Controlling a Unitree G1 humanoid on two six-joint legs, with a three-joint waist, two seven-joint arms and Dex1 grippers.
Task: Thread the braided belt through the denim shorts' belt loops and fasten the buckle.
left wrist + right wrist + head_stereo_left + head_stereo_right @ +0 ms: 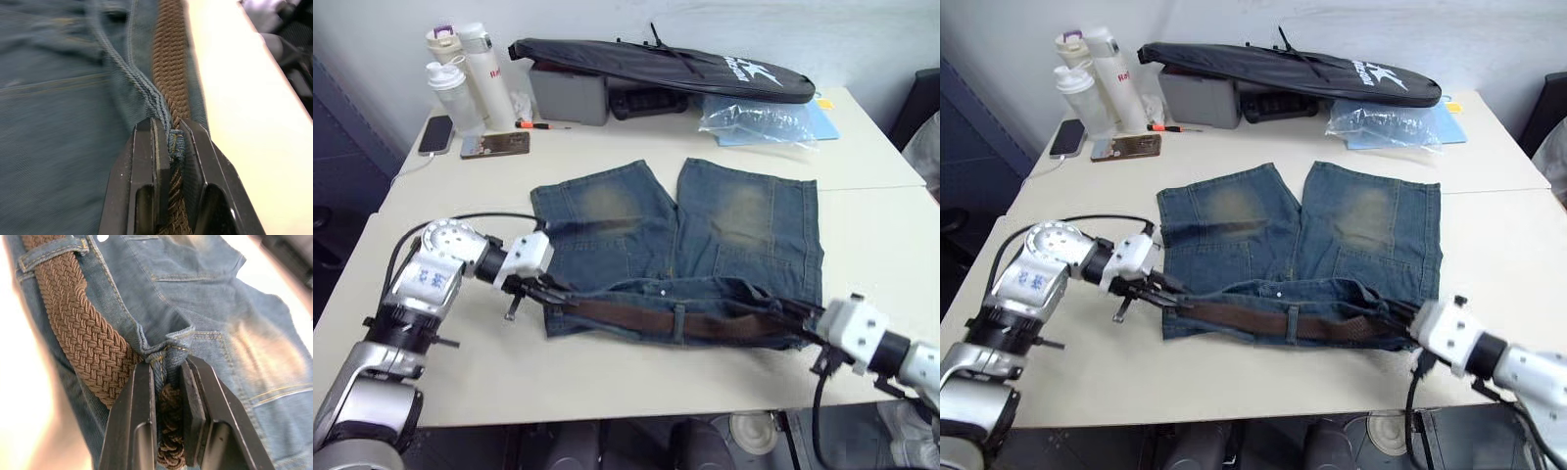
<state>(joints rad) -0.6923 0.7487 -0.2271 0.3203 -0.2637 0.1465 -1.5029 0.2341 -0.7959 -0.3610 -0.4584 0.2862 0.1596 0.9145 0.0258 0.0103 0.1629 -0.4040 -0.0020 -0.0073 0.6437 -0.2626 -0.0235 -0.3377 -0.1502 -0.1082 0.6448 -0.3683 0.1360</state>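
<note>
The legs of the denim shorts (675, 235) lay on the table (636, 382), the waistband toward the robot, held up off the table and spanning the stretch between the two sets of jaws. The braided belt (646, 318) ran along that waistband from one gripper to the other and passed under a belt loop (677, 322) roughly midway between them. Threading therefore appeared largely done (how many loops the belt passed in all could not be counted).

The left gripper (168, 147) was clamped at the waistband's left end, pinching a fold of denim edge together with the braid running between its jaws. The right gripper (166, 377) was clamped likewise at the right end, a bunched fold of denim and the braid held together between its jaws.

The buckle could not be made out anywhere, nor could the leather end pieces. Judged from this, fastening was the remaining step: both belt ends had yet to be brought together at the front and the prong engaged.
</note>
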